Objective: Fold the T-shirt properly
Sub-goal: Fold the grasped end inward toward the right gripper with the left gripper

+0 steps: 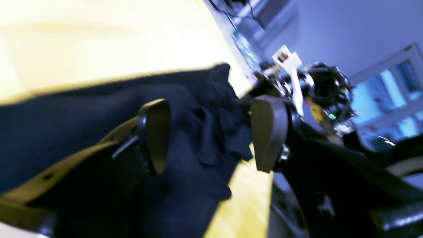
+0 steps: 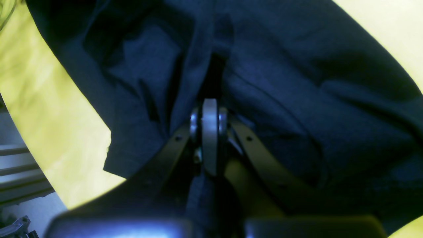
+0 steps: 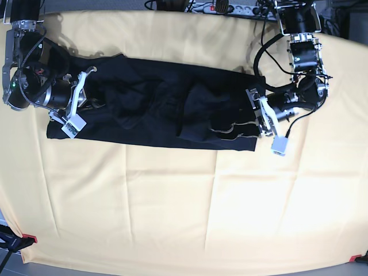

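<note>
R gripper (image 3: 95,103): far left of your base view, jaws pressed together on a fold of the T-shirt (image 3: 155,109); wrist view shows fabric pinched right at the closed tips, bunching away from them on both sides.
T-shirt: long dark band across the upper part of the yellow cloth (image 3: 172,213), stretching from your R gripper to your L gripper; creased and lumpy mid-span, lower edge fairly straight.
T-shirt vs R gripper: cloth lies ahead of and around the tips, its end just past the wrist.
L gripper (image 3: 238,127): right side of base view, jaws spread wide over the shirt's other end.
L fingers (image 1: 158,132): wrist view is blurred; you see rumpled fabric in the gap between the pads, one pad in front of the cloth. Can't tell if any pad touches it; nothing looks clamped.
Table edge: beyond your L gripper, cables and a power strip (image 3: 224,8) at the top.
</note>
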Robot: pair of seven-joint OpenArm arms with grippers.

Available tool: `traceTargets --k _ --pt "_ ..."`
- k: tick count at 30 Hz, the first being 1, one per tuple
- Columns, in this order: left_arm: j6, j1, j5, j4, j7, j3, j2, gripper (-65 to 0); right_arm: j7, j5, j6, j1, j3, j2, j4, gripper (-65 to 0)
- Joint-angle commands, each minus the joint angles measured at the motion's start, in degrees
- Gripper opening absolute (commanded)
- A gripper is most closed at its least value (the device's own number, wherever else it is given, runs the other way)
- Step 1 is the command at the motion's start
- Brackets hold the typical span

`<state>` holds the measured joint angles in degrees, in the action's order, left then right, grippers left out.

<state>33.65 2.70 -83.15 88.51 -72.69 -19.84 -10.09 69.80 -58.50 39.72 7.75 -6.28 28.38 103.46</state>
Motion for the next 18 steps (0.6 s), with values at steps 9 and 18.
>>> traceTargets --k 9,18 --pt "2.2 2.8 0.6 1.1 -0.3 -12.1 -2.6 -39.8 -1.8 -1.2 0.3 -0.8 -0.6 0.8 0.7 -65.0" --pt "1.3 0.0 17.4 1.1 6.0 1.8 -2.4 -65.0 -3.5 -1.2 0.3 -1.1 -0.6 0.9 0.7 -65.0"
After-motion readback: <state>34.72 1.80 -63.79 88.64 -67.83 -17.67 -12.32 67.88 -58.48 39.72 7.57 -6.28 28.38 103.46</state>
